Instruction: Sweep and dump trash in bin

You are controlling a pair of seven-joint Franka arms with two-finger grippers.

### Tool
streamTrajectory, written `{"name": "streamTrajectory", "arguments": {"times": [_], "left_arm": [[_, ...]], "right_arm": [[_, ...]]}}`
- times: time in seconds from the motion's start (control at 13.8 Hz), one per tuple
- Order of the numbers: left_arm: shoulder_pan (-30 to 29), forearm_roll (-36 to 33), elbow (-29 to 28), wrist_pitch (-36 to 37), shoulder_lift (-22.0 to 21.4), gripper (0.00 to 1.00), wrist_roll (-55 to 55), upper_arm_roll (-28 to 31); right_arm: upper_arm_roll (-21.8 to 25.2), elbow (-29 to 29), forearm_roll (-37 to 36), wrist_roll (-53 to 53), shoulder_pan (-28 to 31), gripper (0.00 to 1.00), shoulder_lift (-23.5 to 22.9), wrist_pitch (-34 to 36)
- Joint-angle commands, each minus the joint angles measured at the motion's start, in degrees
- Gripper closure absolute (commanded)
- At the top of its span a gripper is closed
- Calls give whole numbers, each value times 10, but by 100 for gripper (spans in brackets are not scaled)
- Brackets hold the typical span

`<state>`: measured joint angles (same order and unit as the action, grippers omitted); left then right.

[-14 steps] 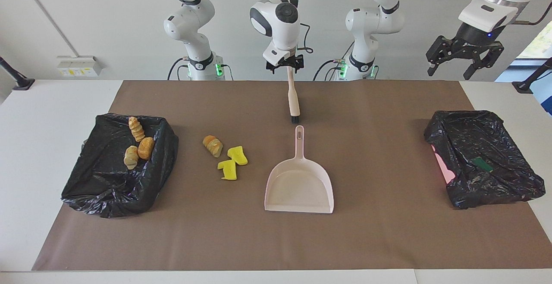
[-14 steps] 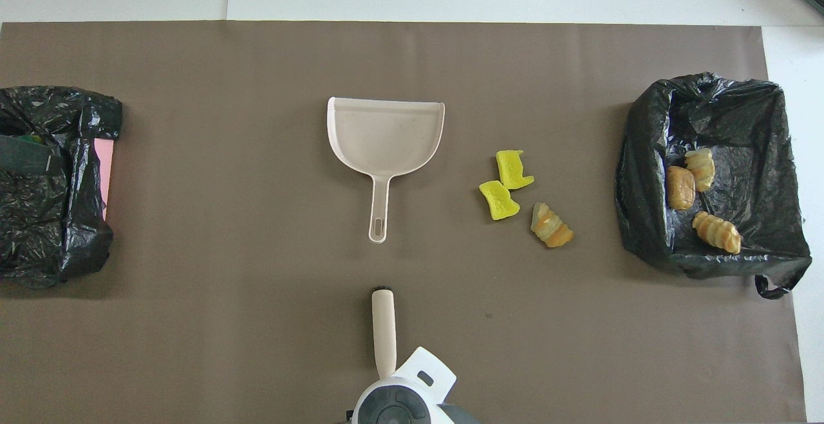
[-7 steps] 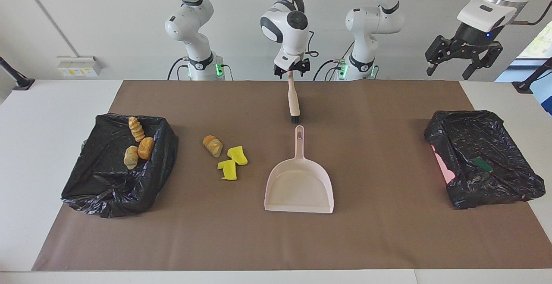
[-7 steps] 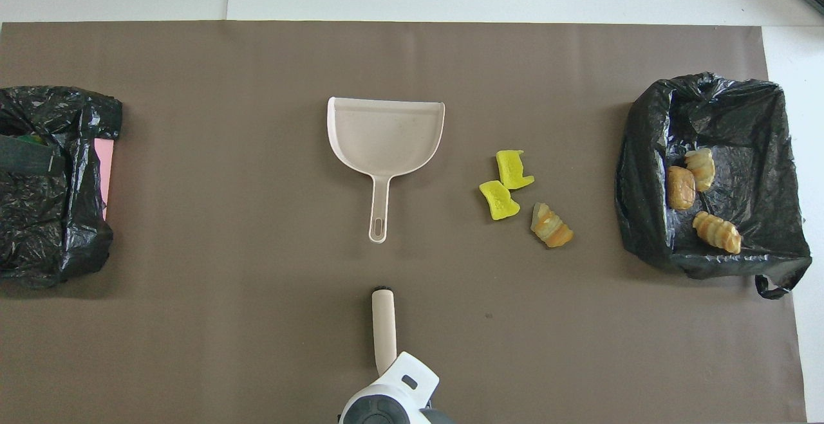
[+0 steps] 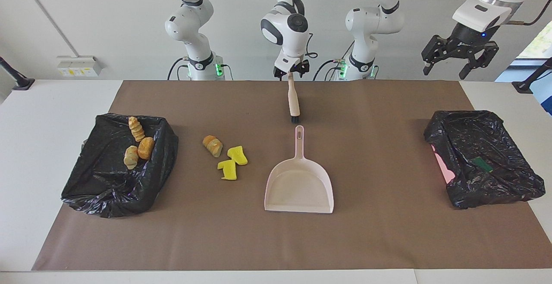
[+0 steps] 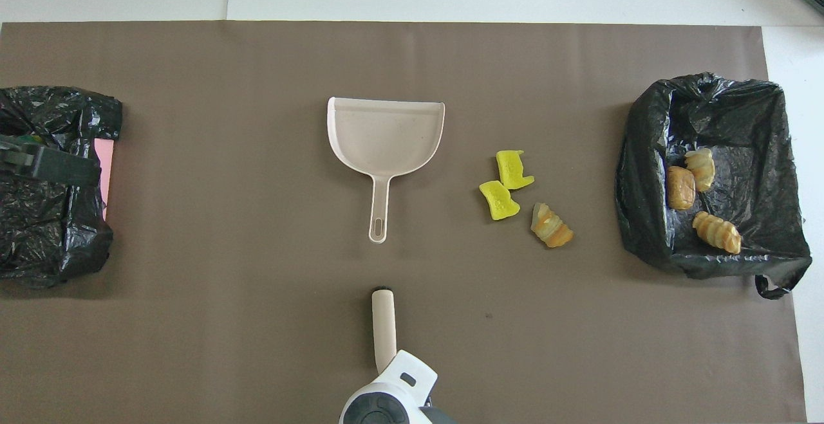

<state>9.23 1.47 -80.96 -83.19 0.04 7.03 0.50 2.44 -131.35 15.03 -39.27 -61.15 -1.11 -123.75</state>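
Right gripper jaws at the brush handle end, grasp cannot be told, bristles toward dustpan; left gripper moves toward the table's middle, jaws released.

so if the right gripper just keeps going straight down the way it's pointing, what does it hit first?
The brush: the right gripper points down at its handle's end, seemingly right at it already, though contact is hard to judge.
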Motion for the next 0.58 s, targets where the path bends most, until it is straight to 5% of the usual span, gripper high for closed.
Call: {"name": "streamTrajectory", "arguments": {"times": [0.0,0.14,0.51], "left_arm": [[46,-3,-61,-65,-14,0,-48,4],[83,-3,-110,-130,-7,0,-102,3],[159,-3,-222,-302,23,0,-191,3]], "right_arm": [[-1,-10,14,19,2,56,8,-3],[-1,-8,13,16,2,97,8,-3],[2,-1,-4,14,9,100,18,15]]}}
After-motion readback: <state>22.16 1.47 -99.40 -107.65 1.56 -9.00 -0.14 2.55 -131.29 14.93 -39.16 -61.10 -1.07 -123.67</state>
